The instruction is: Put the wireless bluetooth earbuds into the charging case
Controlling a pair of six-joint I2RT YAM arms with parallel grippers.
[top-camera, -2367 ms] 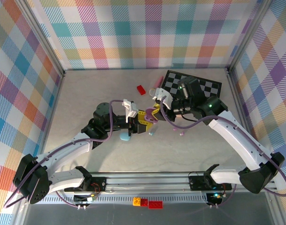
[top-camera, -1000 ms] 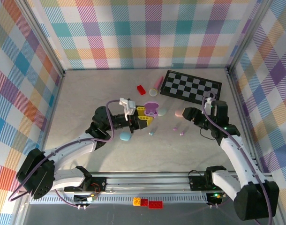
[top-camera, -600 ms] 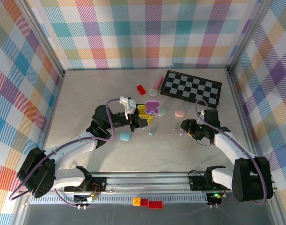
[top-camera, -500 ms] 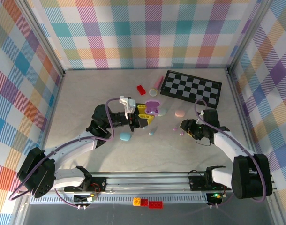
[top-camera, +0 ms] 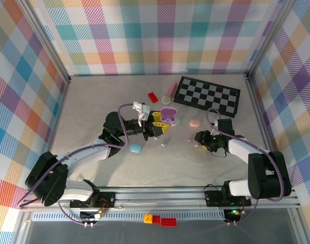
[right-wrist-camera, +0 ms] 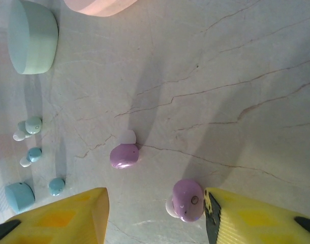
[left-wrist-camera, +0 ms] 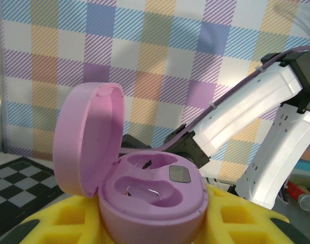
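Note:
My left gripper (left-wrist-camera: 151, 230) is shut on the purple charging case (left-wrist-camera: 151, 189), which stands upright with its lid (left-wrist-camera: 88, 136) open and both wells empty. From above, the case (top-camera: 168, 115) sits just right of the left gripper (top-camera: 158, 125). Two purple earbuds (right-wrist-camera: 124, 155) (right-wrist-camera: 186, 200) lie on the table. My right gripper (right-wrist-camera: 156, 214) is low over them and open. The nearer bud sits between the yellow fingers (right-wrist-camera: 256, 219) and touches the right one, with a gap to the other. In the top view the right gripper (top-camera: 199, 138) is beside the buds (top-camera: 190, 140).
A mint case (right-wrist-camera: 33, 35), a pink case (right-wrist-camera: 99, 5), a teal case (right-wrist-camera: 18, 195) and small teal buds (right-wrist-camera: 31, 125) lie left of the right gripper. Farther back are a red brick (top-camera: 153, 96), a pink cylinder (top-camera: 170, 90) and a checkerboard (top-camera: 208, 95).
The right arm has swung in and dropped to the table at the purple buds, with its jaws widening. The left gripper has shifted the open case slightly right and back.

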